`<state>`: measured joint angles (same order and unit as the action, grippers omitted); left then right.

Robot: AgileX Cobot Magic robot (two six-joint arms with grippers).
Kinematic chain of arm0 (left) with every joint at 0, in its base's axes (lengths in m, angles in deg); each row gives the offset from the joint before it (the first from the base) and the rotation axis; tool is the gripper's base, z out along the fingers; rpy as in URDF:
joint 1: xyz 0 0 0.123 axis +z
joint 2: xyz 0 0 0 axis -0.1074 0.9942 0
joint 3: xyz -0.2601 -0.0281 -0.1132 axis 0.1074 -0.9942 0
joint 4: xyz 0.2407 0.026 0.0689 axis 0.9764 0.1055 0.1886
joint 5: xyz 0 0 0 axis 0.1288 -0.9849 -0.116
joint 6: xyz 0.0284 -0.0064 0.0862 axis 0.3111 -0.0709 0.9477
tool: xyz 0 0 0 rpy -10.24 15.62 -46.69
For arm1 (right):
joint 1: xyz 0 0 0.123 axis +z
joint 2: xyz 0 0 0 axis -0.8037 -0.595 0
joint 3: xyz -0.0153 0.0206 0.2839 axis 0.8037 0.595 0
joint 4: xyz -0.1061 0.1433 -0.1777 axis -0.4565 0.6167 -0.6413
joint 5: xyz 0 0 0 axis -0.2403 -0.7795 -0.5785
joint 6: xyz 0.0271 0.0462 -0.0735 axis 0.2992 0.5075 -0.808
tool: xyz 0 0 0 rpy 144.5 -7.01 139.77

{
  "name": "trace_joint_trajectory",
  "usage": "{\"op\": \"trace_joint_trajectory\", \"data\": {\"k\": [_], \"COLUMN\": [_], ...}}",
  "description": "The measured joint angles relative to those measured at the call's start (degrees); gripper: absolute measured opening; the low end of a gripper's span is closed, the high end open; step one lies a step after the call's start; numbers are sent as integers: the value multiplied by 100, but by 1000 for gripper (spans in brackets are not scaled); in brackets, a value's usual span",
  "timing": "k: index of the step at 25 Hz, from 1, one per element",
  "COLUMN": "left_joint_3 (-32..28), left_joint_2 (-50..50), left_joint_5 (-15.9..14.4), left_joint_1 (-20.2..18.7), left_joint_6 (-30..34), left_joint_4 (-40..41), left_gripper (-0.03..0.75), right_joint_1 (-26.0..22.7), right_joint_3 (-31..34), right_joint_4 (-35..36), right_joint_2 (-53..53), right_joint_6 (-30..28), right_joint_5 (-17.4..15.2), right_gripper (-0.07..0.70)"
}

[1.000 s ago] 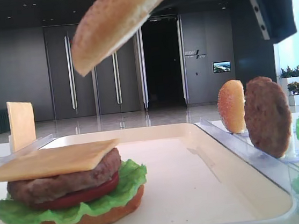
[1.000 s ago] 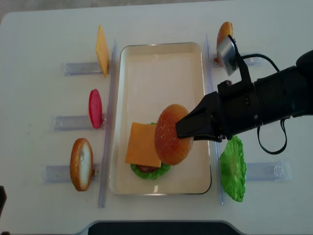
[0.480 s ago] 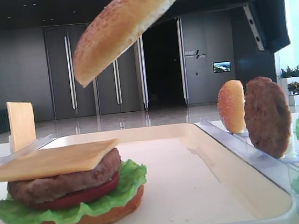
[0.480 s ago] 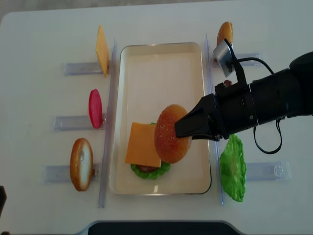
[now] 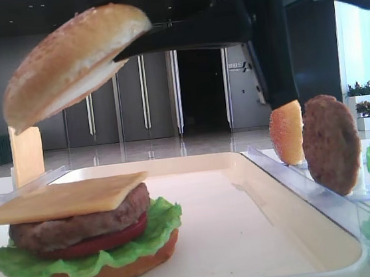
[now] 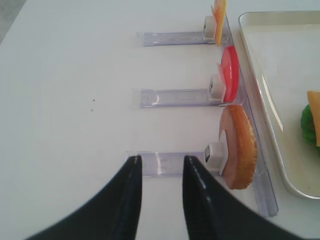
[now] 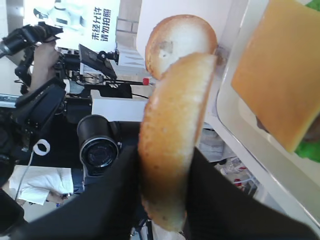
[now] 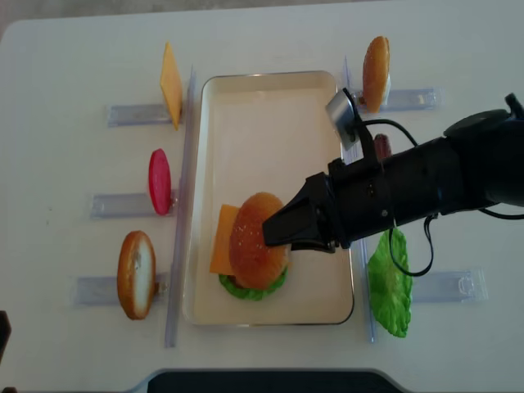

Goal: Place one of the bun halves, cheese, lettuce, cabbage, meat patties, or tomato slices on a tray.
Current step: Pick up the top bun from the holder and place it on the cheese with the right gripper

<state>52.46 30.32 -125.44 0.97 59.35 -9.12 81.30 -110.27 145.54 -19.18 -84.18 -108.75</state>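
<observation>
Exterior high: tray [image 5: 271, 189] with cheese-topped stack [image 5: 75, 234]; right hand [image 8: 278, 233] gripping bun top [image 5: 69, 61].

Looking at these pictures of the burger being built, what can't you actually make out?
- Left gripper: only its fingers show, in the left wrist view.
- Cheese: in the overhead view the held bun top covers most.
- Right gripper: its tips hide behind that bun.

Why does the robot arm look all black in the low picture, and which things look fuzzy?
Low exterior view: the right arm is simply black in colour. Right wrist view: the held bun top looks soft and blurry up close. Left wrist view: the fingers blur.
</observation>
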Motion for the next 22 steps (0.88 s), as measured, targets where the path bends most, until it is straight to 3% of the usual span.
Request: {"op": "trace_joint_trajectory", "data": {"k": [9, 22], "left_joint_3": [0, 0], "left_joint_2": [0, 0], "left_joint_5": [0, 0], "left_joint_1": [0, 0], "left_joint_6": [0, 0], "left_joint_4": [0, 0], "left_gripper": [219, 219], "right_joint_1": [204, 242], "right_joint_3": [-184, -424], "right_joint_4": [493, 532], "right_joint_2": [-564, -1074], "right_joint_6": [-234, -295], "right_joint_5": [51, 94], "right_gripper": [232, 230]}}
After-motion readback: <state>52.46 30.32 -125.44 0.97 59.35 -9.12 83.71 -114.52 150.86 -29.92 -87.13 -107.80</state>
